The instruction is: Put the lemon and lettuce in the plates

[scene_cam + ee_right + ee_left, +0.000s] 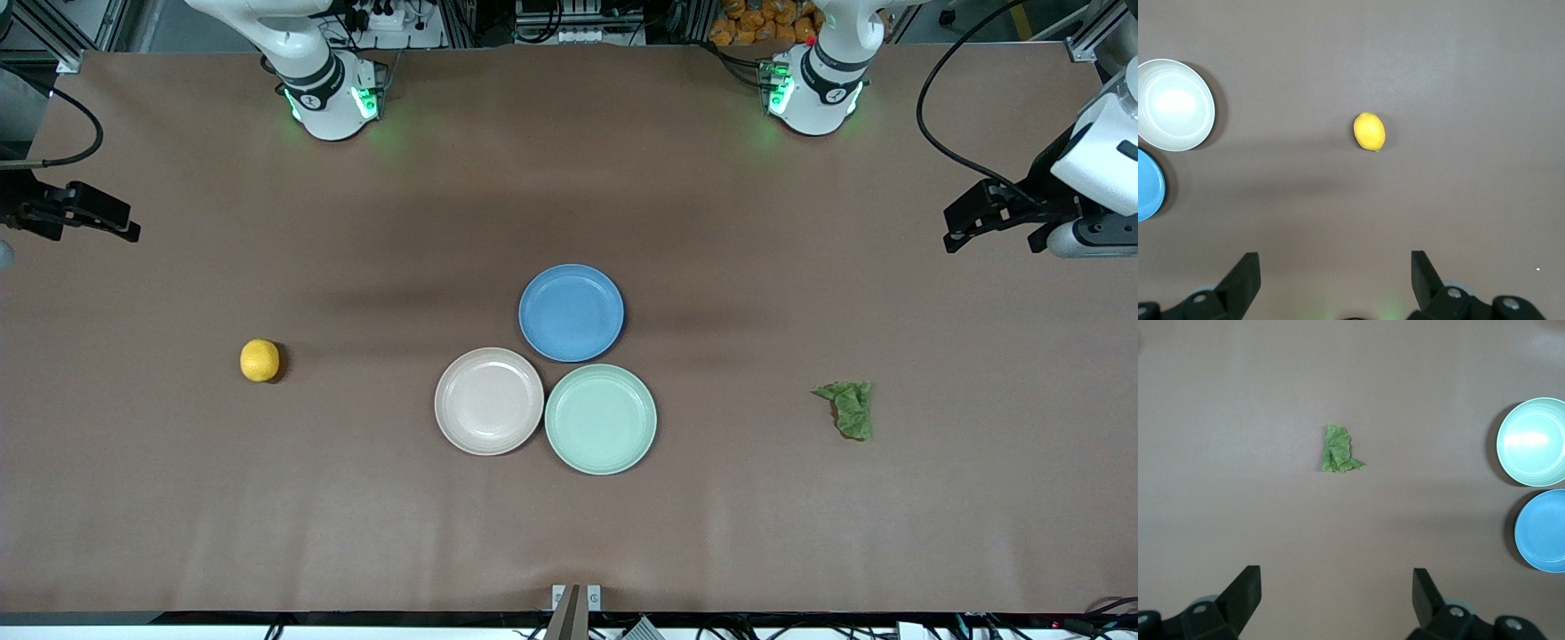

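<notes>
Front view has both arms drawn up and out to the two ends of the surface (178, 533), neither one near its work yet. Start with the left tool (1336, 587): its wrist view shows the two dark fingers (1245, 587) spread wide with nothing between them, and the lettuce (1340, 450) lies straight ahead of the gap, down on the bare surface well below. In the front view the left tool (969, 222) hangs over the surface's edge at its own end, and the lettuce (849, 409) sits nearer the camera than that, well apart from the plates. The leaf is crumpled, its longer run roughly in line with the tool's forward direction, so the fingers would close across its narrow width. The right tool (1335, 267) is likewise wide open and empty, with the lemon (1369, 131) almost dead ahead of its gap; in the front view the right tool (107, 218) hovers at the other end, and the lemon (260, 360) lies nearer the camera, toward the plates. So each arm has its own thing on its own side, and I'd judge neither needs to cross. The beige plate (489, 401) is the one closest to the lemon, the mint plate (601, 419) touches it and is closest to the lettuce, and the blue plate (571, 312) sits just farther from the camera, against both.
</notes>
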